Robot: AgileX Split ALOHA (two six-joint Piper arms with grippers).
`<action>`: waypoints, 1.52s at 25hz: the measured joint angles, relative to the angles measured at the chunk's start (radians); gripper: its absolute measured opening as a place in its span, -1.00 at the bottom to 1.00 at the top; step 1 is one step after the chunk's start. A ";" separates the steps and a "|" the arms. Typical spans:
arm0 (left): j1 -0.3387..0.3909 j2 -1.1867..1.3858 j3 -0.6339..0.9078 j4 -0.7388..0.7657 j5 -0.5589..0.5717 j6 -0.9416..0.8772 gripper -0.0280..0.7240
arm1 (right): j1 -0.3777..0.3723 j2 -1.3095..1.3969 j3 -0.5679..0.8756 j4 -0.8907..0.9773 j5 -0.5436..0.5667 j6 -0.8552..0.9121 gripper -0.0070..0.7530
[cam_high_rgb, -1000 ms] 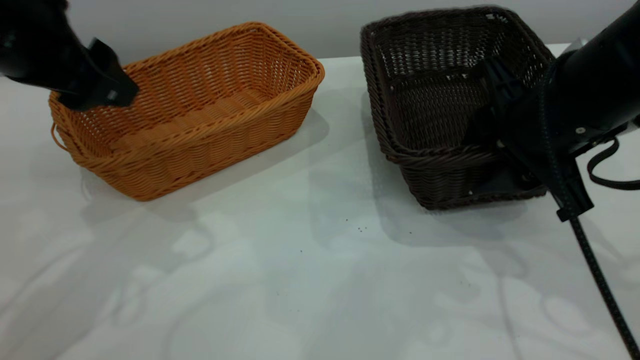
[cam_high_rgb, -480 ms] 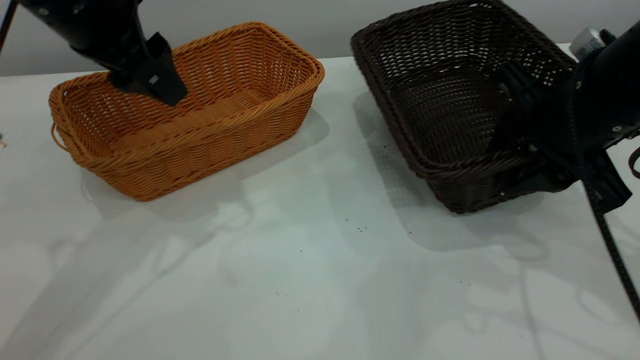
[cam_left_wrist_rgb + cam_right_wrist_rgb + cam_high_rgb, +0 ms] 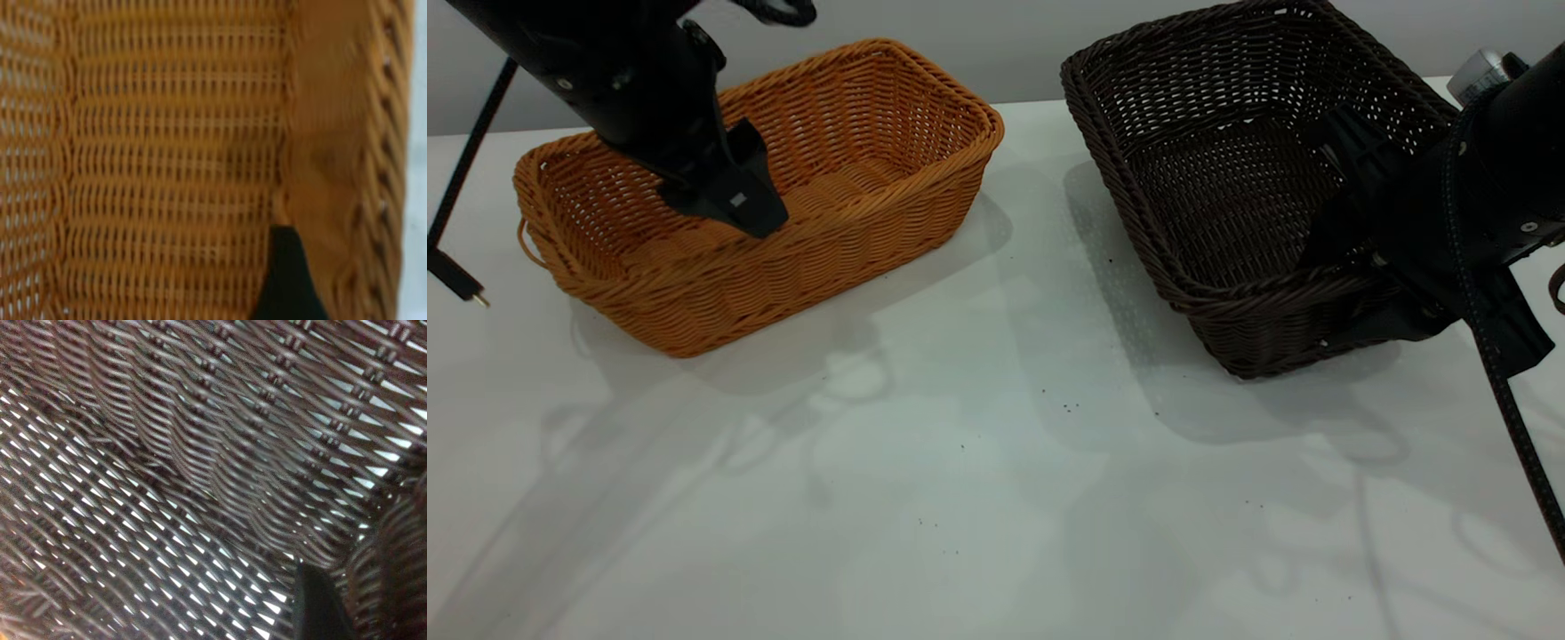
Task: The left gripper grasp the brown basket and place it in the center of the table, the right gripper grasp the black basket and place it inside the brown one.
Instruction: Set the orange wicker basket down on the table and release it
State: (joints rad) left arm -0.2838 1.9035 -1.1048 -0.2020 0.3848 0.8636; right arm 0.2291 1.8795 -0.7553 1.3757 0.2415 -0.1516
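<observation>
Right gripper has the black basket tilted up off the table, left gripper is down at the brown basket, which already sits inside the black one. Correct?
Not quite. The exterior view shows the brown basket standing apart from the black basket, on the table. The rest holds: right gripper, left gripper.

Soft, even overhead light falls on the glossy white tabletop, which carries pale mottled reflections toward 6 o'clock. The orange-tan woven wicker basket and the dark brown-black woven wicker basket cast faint grey shadows toward 5 o'clock. Both wrist views are close and soft-focused; light glints through the dark weave.
</observation>
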 joint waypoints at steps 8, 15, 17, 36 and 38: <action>-0.002 0.054 0.000 -0.011 -0.029 0.002 0.24 | 0.000 0.000 0.000 0.002 -0.004 0.000 -0.23; -0.034 0.110 0.000 -0.007 -0.115 0.006 0.20 | 0.000 0.000 0.000 0.002 -0.005 -0.001 -0.23; -0.042 0.128 0.000 0.001 -0.140 0.006 0.13 | 0.000 0.000 0.000 0.002 -0.005 -0.001 -0.23; -0.071 0.163 -0.001 -0.014 -0.093 0.166 -0.66 | -0.036 -0.070 0.000 -0.001 0.005 -0.037 -0.23; -0.081 0.161 -0.001 -0.015 -0.039 0.188 -0.66 | -0.061 -0.079 -0.002 -0.001 0.036 -0.059 -0.23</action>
State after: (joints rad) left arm -0.3647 2.0650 -1.1058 -0.2167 0.3455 1.0515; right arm 0.1679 1.8007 -0.7574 1.3747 0.2779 -0.2102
